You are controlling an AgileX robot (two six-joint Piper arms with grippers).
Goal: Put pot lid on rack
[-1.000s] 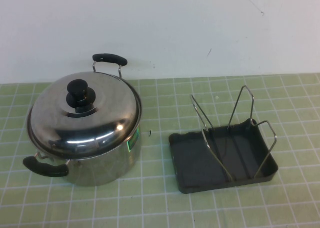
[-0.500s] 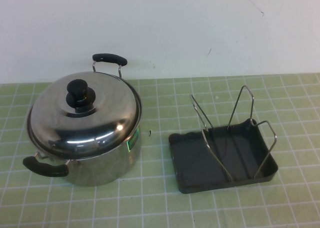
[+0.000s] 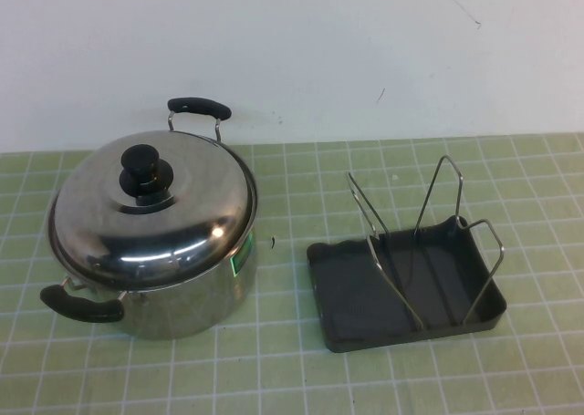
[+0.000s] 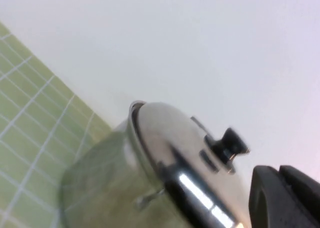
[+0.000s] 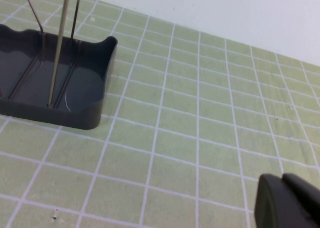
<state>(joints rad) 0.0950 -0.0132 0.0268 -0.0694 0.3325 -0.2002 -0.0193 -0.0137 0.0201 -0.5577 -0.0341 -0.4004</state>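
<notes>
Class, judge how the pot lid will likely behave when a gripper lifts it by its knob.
The pot lid looks like rigid polished steel, so it should keep its shape but probably slips if pinched on the dome. Its black knob sits central, so it would likely hang level. The left gripper is near the lid; the right gripper is near the rack.
</notes>
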